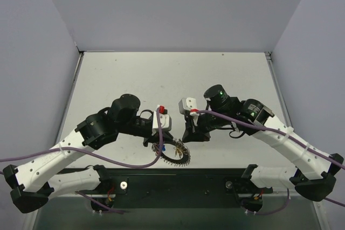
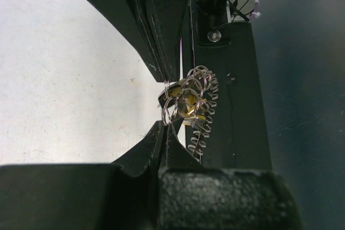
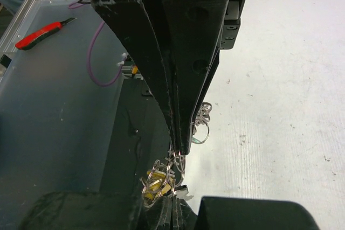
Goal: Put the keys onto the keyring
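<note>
The keyring (image 1: 182, 158), a black ring with a rim of silvery wire coils, hangs at the table's near edge between both grippers; its coils show in the left wrist view (image 2: 201, 134). A bunch of small wire rings with a yellow-headed key (image 2: 190, 104) hangs against it, and also shows in the right wrist view (image 3: 156, 183). My left gripper (image 2: 166, 126) is shut on one small ring (image 2: 171, 110). My right gripper (image 3: 180, 152) is shut on a small ring (image 3: 179, 164) from the opposite side, tip to tip with the left. A green-tinged ring (image 3: 200, 132) hangs behind the right fingers. Other keys are hidden.
The black base plate (image 1: 178, 179) runs along the near table edge under the ring. The white table (image 1: 172, 79) stretches behind. Off the table, a red-handled tool (image 3: 43, 32) and a purple cable (image 3: 101, 57) lie on a glassy surface.
</note>
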{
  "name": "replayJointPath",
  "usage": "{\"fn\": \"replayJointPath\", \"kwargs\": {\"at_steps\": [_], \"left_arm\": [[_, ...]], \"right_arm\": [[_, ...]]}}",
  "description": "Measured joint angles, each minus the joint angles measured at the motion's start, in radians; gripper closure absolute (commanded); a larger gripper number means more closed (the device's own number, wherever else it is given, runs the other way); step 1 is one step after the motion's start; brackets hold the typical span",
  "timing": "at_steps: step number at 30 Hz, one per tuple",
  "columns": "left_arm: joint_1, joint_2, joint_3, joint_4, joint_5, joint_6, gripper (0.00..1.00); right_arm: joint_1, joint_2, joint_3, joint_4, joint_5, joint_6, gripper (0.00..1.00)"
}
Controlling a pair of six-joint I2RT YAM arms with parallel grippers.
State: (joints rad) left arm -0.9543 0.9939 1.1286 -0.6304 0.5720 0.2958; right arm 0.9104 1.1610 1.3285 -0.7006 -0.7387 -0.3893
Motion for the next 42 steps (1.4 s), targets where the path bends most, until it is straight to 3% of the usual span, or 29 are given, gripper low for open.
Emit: {"fn": "replayJointPath", "kwargs": {"at_steps": [17,42], "left_arm": [[-0.015,0.053,0.034,0.011,0.026,-0.083,1.00],[-0.032,0.040,0.036,0.001,-0.051,-0.107,1.00]], "right_arm": [[0.055,-0.002,0.000,0.021,0.048,0.001,1.00],[0.074,-0.011,-0.010,0.116,0.146,0.075,1.00]]}}
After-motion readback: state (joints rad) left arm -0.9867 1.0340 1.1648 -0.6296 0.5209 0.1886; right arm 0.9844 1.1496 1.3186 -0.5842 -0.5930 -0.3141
